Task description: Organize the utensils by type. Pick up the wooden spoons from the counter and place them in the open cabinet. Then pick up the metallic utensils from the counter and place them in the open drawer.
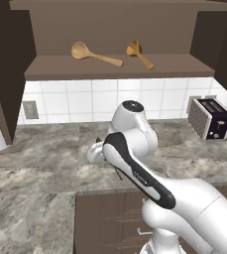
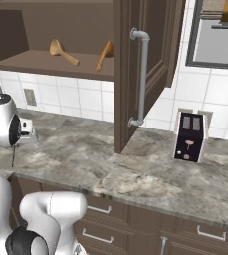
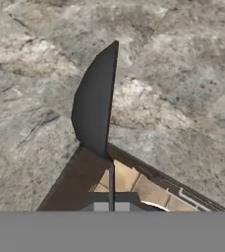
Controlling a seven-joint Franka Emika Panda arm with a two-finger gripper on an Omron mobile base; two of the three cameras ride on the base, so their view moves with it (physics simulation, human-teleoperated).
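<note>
Claw (image 3: 111,204) pinching thin dark utensil (image 3: 97,103), blade pointing away over tabletop (image 3: 182,74); drawer (image 3: 77,182) corner beneath.

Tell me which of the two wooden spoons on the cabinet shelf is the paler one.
The left spoon: paler and longer, its bowl at the left end. The right spoon is a darker orange-brown and shorter.

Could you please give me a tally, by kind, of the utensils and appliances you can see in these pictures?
Wooden spoons on the cabinet shelf: 2, the paler one and the darker one
Dark slim utensil, held between the shut fingers above the counter: 1
Toaster on the counter: 1
Total: 4
</note>
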